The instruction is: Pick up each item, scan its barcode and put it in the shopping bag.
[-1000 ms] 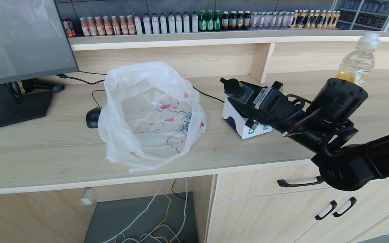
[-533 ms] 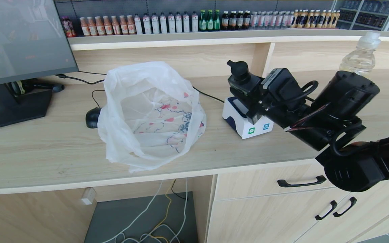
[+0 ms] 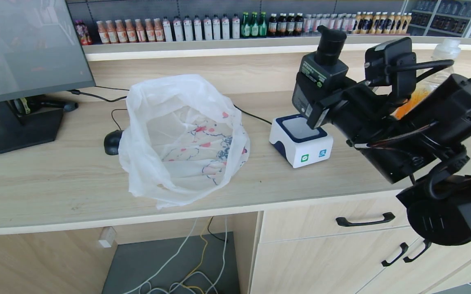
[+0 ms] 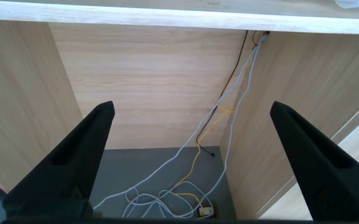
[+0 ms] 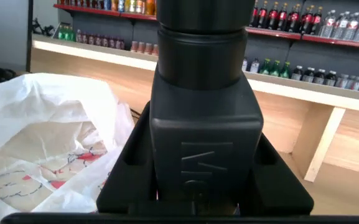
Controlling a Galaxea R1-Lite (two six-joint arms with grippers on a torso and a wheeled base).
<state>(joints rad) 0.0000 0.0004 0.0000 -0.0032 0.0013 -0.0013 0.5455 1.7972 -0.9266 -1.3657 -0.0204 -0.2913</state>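
1. Where the right arm stands over the counter (image 3: pixel 56 183), the right gripper (image 3: pixel 328 109) is clamped on the lower body of a black bottle (image 3: pixel 319 77), its jaws closed against the bottle's flat sides.
2. Black bottle: squared dark body, round black cap. The long axis is near vertical, cap uppermost and base downward, and it leans slightly with the cap toward the robot's right. A labelled face is turned toward the head camera and the bag side.
3. Position: held in the air just above the far right edge of the scanner (image 3: pixel 301 141), not touching it. The scanner's window faces up.
4. In the right wrist view, the bottle (image 5: pixel 204 124) stands across the gripper's line, cap end at the top of the view.
5. Shopping bag (image 3: pixel 182 139): white plastic, mouth open, standing left of the scanner and apart from it.
6. Left gripper (image 4: pixel 191 107): fingers spread wide, holding nothing, below the counter edge and facing loose cables (image 4: pixel 229 124).
7. Other stock: monitor (image 3: pixel 23 45), mouse (image 3: pixel 112 141) beside the bag, and a clear bottle (image 3: pixel 443 53) behind the right arm.
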